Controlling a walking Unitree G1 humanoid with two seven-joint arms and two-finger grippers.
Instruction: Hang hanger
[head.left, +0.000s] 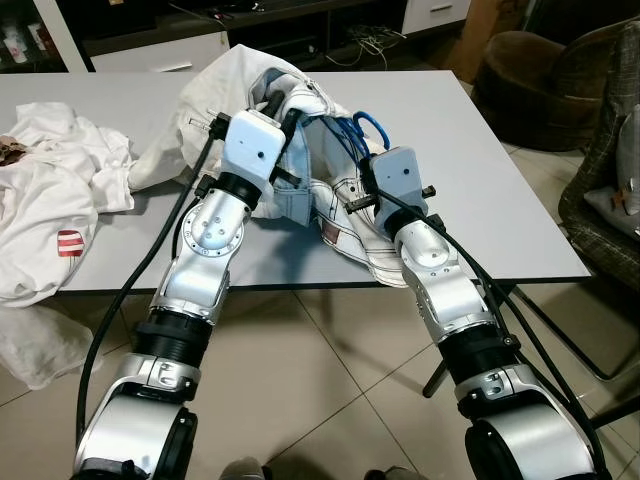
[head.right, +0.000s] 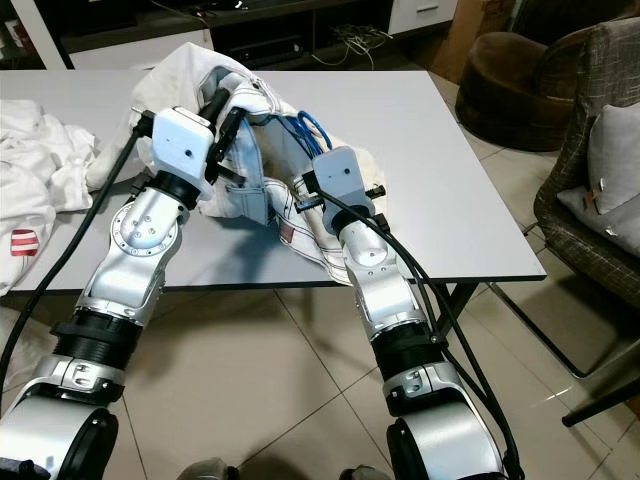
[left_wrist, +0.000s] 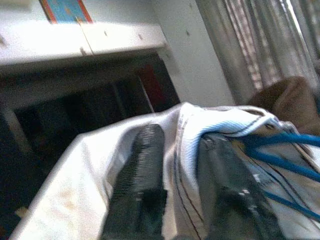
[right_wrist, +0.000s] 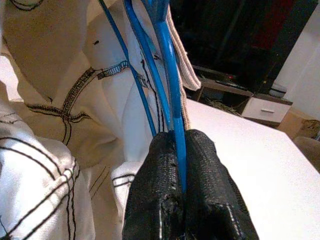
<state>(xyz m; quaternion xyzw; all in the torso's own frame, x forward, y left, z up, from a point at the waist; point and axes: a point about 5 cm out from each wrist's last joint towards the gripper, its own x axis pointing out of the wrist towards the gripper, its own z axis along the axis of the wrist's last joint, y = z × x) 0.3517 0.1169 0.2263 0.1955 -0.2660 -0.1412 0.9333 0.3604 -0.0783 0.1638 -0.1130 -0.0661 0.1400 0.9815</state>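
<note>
On the grey worktop before us lies a bunched white garment with dark stitching, and both our arms reach into it. Our right tool is clamped on the blue wire hanger; in the right wrist view the two black fingers press together with the blue wire pinched between them, the rest of the hanger running up against the garment's cloth. From the head views the hanger's blue loops poke out of the fabric just beyond that wrist. Our left tool is closed on the garment: a fold of its ribbed collar edge sits between the two fingers, lifted off the worktop. A second white garment with a red patch lies crumpled at the worktop's left end, right next to the first. A brown armchair stands beyond the right corner.
</note>
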